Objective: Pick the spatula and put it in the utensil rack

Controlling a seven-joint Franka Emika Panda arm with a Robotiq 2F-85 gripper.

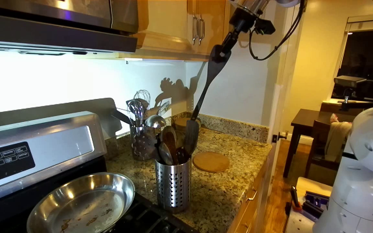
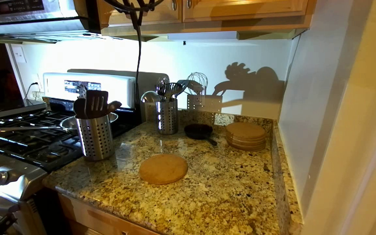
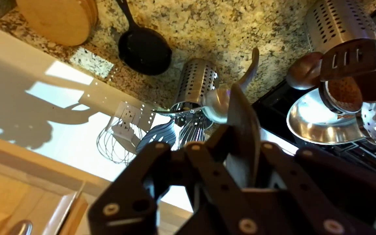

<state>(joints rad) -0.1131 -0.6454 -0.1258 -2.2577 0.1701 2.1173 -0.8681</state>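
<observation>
Claw (image 1: 223,52) pinches wooden spatula (image 1: 209,77) by head, handle hanging downward, right of nearer utensil rack (image 1: 173,186) in both exterior views. Likely light, stiff, smooth; head hold suits handle-first lowering, could pivot.

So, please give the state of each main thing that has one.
Spatula: gripped by its head, handle down
Gripper: closed on the spatula
Front utensil rack: upright, loaded
Rear utensil rack: upright, loaded
Steel frying pan: uncovered, stained inside
Black skillet: uncovered
Cabinet doors: shut
Lone wooden disc: lying flat
Other discs: stacked
</observation>
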